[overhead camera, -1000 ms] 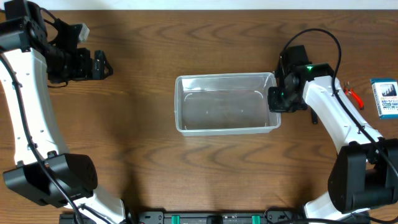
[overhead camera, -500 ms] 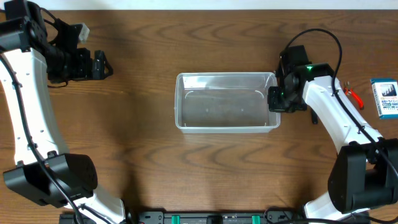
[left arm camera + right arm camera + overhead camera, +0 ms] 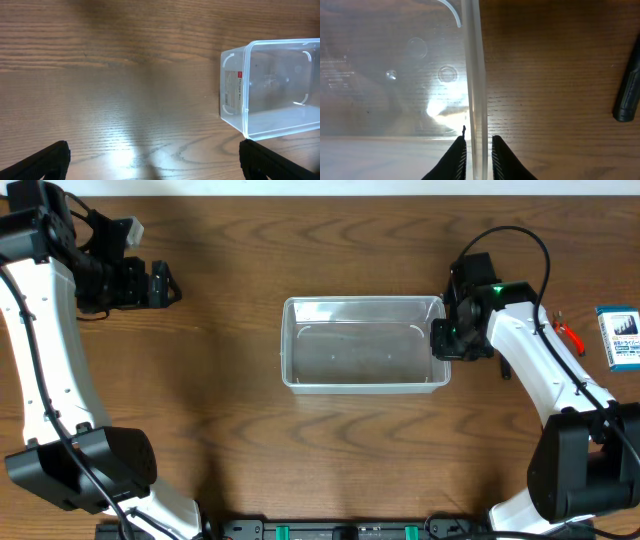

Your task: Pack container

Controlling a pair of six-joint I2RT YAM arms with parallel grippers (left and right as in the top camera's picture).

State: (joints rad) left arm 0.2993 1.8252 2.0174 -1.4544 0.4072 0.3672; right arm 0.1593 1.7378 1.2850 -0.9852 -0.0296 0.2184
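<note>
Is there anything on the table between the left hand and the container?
Nothing visible: only bare table lies between the left hand and the container. The right hand grips its opposite rim.

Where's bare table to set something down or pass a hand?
Free: table between left gripper and container; the strips behind and in front of the container. Crowded: right of it, with the right gripper on its wall, red-handled tool, blue-and-white box.

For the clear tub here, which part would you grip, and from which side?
Grip the container by its thin upright end wall, coming down from above with one finger inside and one outside. It looks too wide to span; the wall is thin enough to pinch. The right gripper straddles that wall this way.
</note>
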